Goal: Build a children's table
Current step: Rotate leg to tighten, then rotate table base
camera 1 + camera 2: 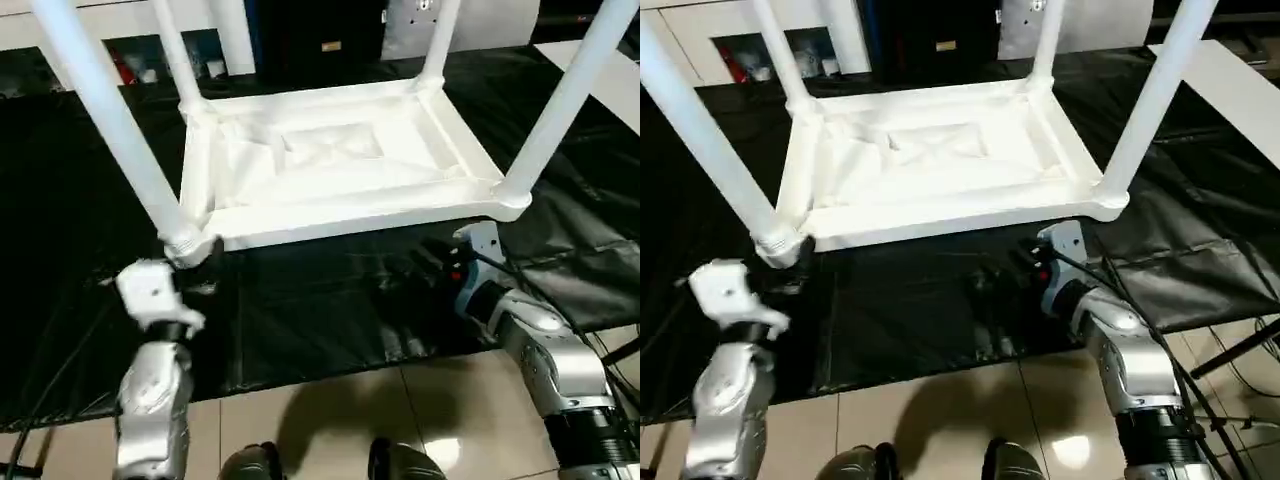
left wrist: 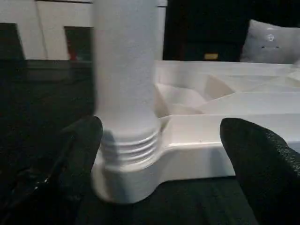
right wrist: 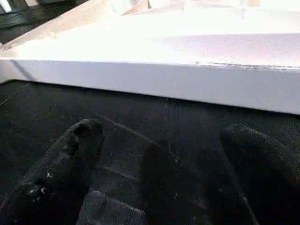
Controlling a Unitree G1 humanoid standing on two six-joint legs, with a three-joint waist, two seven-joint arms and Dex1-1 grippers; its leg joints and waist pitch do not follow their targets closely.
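Children's table (image 1: 330,165): white plastic, lying upside down on the black-covered bench (image 1: 300,310), ribbed underside up. All four tapered legs stand in the round corner sockets and rise out of frame.

Near-left leg (image 2: 125,70): seated in its socket (image 2: 129,180), with threaded rings visible at the joint.

Left hand (image 2: 159,140): at the children's table's near-left corner, open wide. One black finger (image 2: 77,154) lies just beside the socket, the other (image 2: 265,164) stands well apart, in front of the table's near rim. It grips nothing.

Right hand (image 3: 164,154): just in front of the children's table's near rim, toward its near-right corner, low over the bench cover. Its fingers (image 3: 70,159) are spread apart and empty.

Floor (image 1: 330,420): tiled, along the bench's near edge.

Cabinets (image 1: 700,40): white, beyond the children's table's far-left side.
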